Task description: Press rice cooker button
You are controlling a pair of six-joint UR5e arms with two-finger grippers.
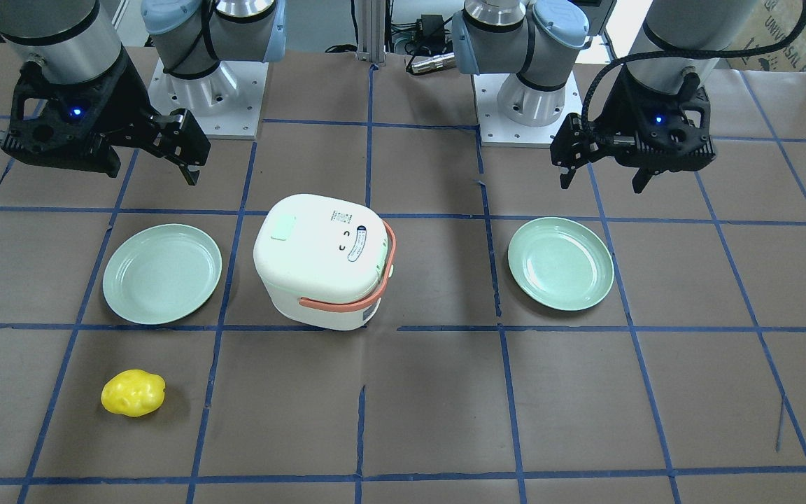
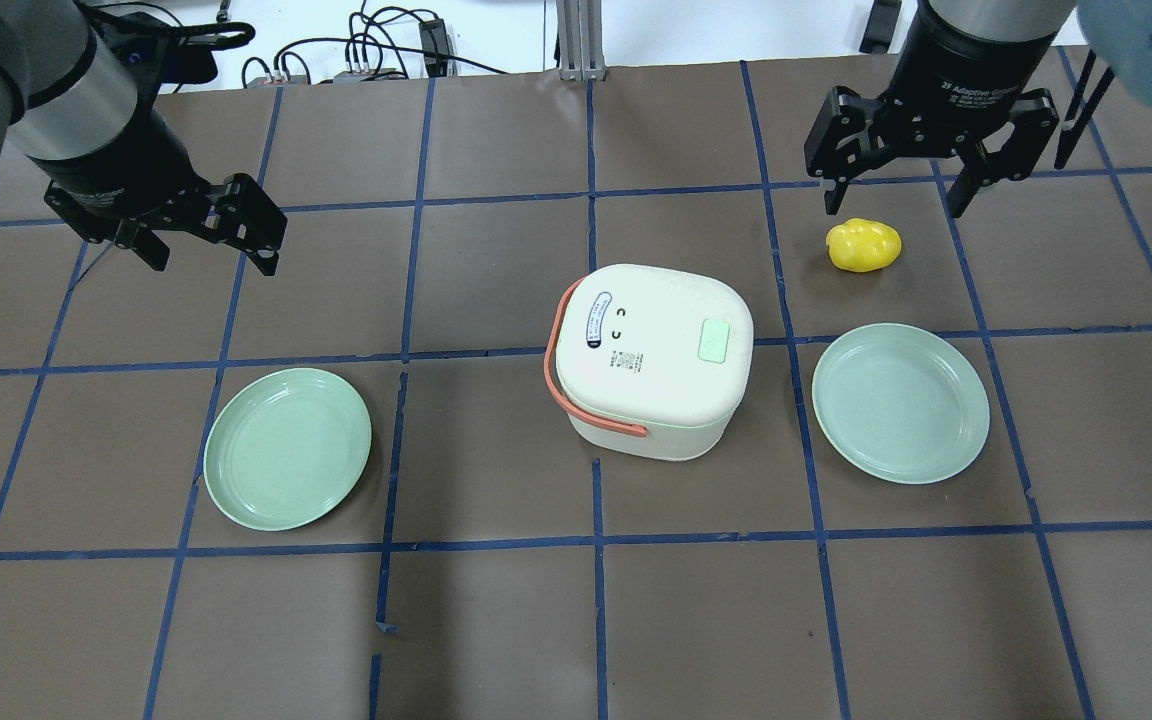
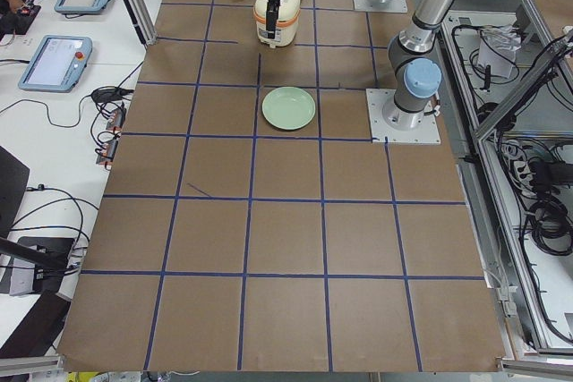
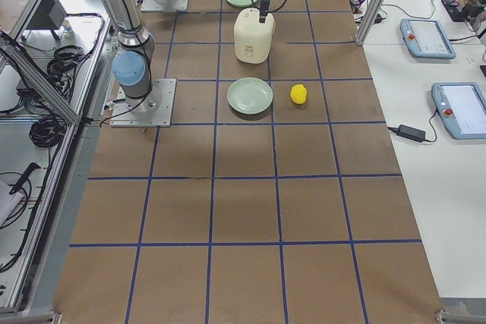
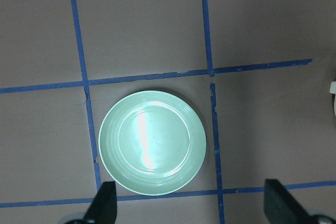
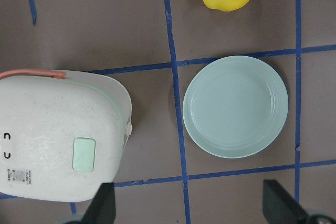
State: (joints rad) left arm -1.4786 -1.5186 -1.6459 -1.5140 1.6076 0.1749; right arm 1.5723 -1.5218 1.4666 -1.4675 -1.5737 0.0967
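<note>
The white rice cooker (image 2: pixel 651 360) with a salmon handle stands mid-table, lid shut. A pale green button (image 2: pixel 714 340) sits on its lid and also shows in the right wrist view (image 6: pixel 84 154) and the front view (image 1: pixel 283 227). My left gripper (image 2: pixel 211 255) is open and empty, hovering high to the cooker's left, over a green plate (image 5: pixel 152 142). My right gripper (image 2: pixel 893 208) is open and empty, hovering high to the cooker's right. Neither gripper touches the cooker.
Two empty green plates flank the cooker, one on the left (image 2: pixel 286 447) and one on the right (image 2: pixel 901 402). A yellow potato-like object (image 2: pixel 864 245) lies beyond the right plate, toward the table's far side.
</note>
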